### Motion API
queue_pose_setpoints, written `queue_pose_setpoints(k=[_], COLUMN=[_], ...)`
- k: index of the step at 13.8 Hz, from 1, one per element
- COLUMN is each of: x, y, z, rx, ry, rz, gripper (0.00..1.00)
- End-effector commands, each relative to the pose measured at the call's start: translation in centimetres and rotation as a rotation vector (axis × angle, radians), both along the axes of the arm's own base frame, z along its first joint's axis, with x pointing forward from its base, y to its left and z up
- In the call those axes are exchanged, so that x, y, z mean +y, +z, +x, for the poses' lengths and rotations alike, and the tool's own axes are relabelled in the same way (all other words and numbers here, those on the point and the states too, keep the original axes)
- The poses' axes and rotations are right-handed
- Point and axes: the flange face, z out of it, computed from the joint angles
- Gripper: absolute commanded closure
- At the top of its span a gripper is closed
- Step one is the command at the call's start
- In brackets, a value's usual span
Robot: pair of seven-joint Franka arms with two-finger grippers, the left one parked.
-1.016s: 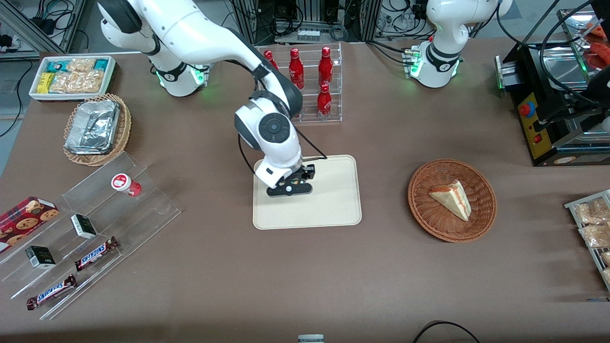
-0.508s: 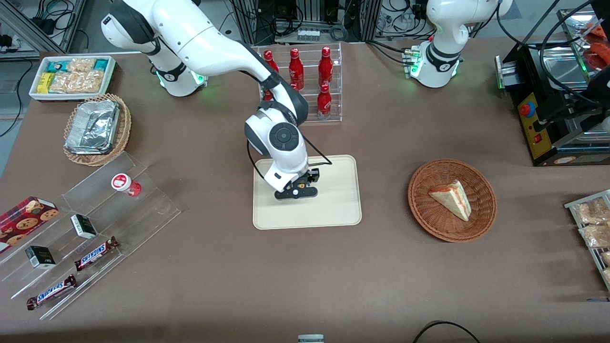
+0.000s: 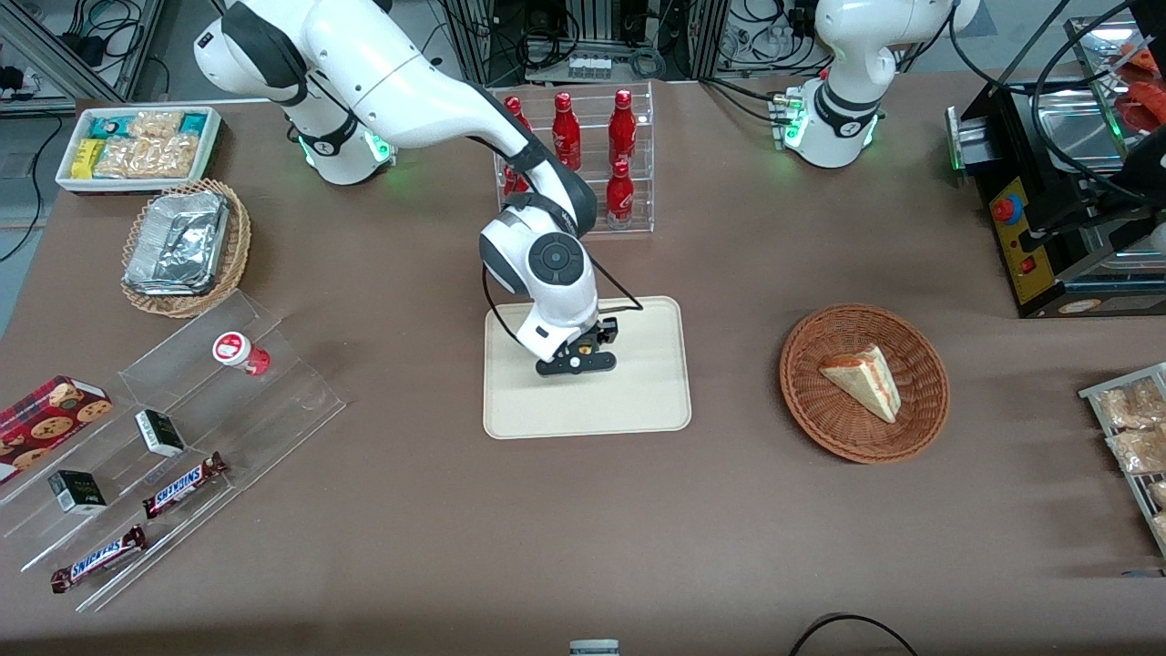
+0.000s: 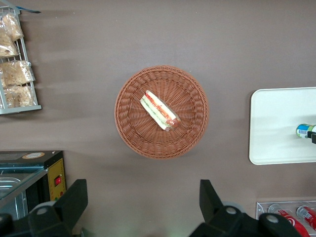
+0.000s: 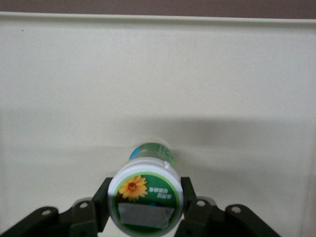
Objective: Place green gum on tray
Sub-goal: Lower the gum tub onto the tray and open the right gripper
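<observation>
From the front I see only the gripper (image 3: 577,363) low over the tray (image 3: 638,401); my wrist camera reveals the green gum (image 5: 145,200) pinched between the fingers (image 5: 190,205), seemingly just above the tray surface, its base hidden beneath the lid

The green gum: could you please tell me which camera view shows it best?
The right wrist view: the green gum is in its lower middle, lid up, gripped by the end effector above the tray. The left wrist view catches a sliver; the front view hides it.
</observation>
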Motion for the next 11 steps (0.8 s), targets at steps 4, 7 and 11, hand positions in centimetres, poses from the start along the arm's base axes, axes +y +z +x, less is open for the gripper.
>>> queue_pose_setpoints(k=[4, 7, 11], x=[-0.3, -3.8, -11.6], y=[2.4, 8.3, 18.9], z=[1.9, 3.9, 4.5], rx=[-0.030, -0.030, -0.005], ry=[-0.027, -0.070, -0.145], rz=[0.020, 0.016, 0.030], gripper=[0.00, 0.00, 0.00])
